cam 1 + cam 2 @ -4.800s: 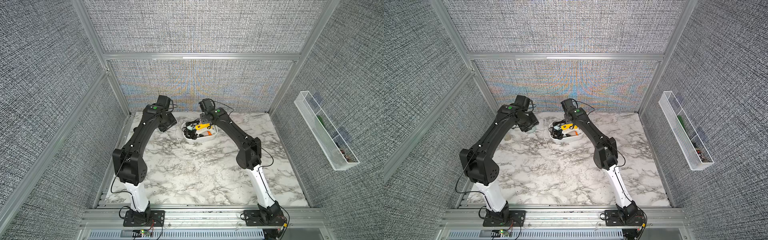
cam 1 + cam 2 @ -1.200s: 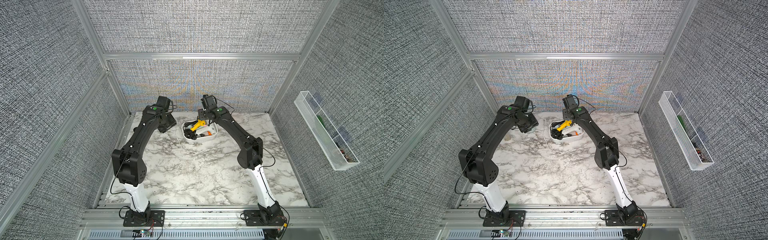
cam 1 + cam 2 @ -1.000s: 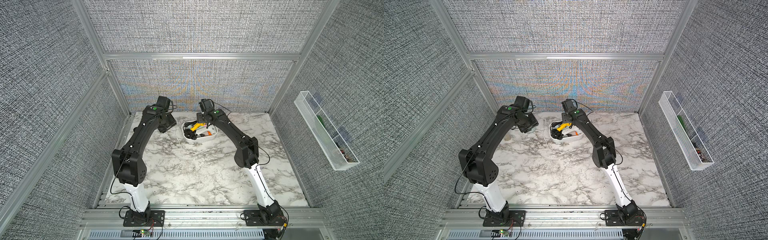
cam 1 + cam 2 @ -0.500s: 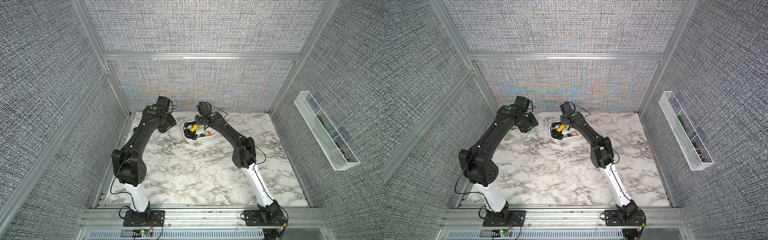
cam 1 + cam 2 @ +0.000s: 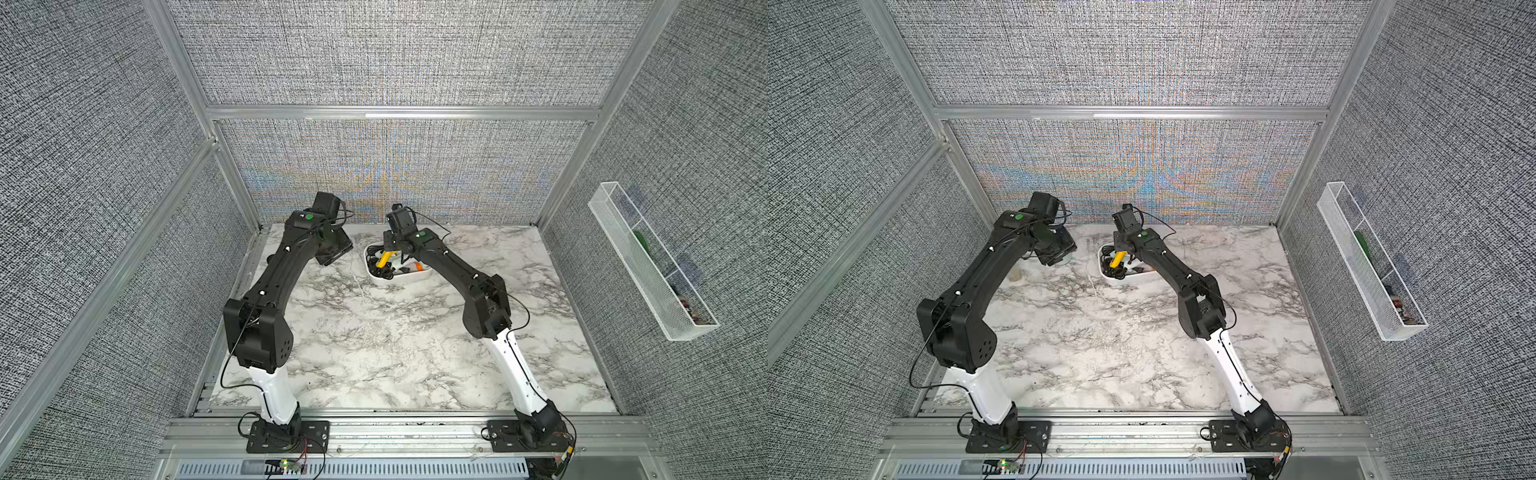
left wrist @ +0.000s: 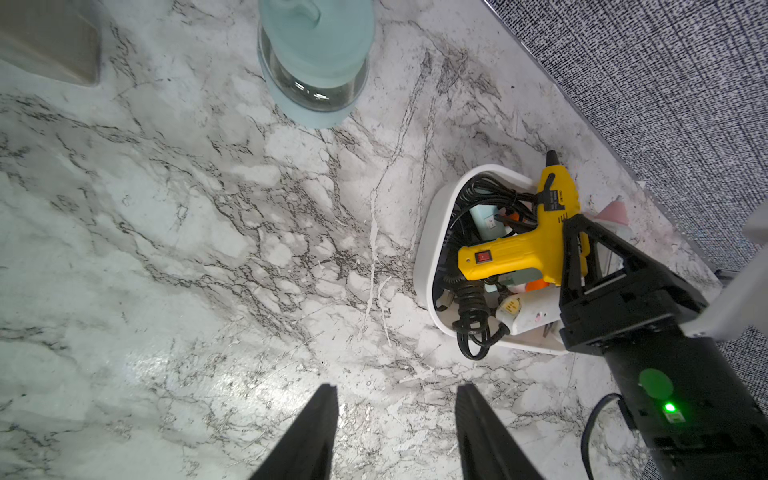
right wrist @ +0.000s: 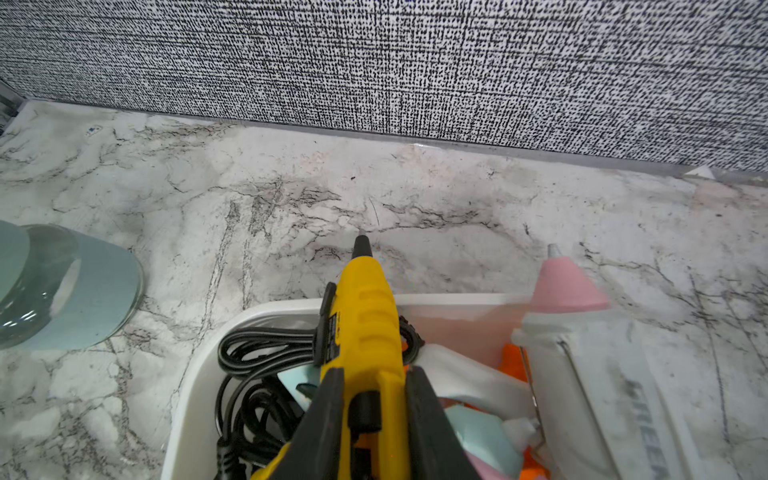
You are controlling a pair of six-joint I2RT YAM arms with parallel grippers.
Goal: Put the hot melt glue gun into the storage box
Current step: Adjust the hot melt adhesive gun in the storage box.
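White storage box (image 6: pixel 424 257), yellow glue gun (image 6: pixel 519 249), black cord (image 6: pixel 467 299)

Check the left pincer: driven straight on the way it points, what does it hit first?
Probably bare marble table, between the glass jar and the storage box; the left pincer lines up with neither. Depth unclear.

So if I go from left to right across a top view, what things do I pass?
left arm → storage box, with the yellow glue gun lying on the stuff in it → wire-mesh tray on the side wall.
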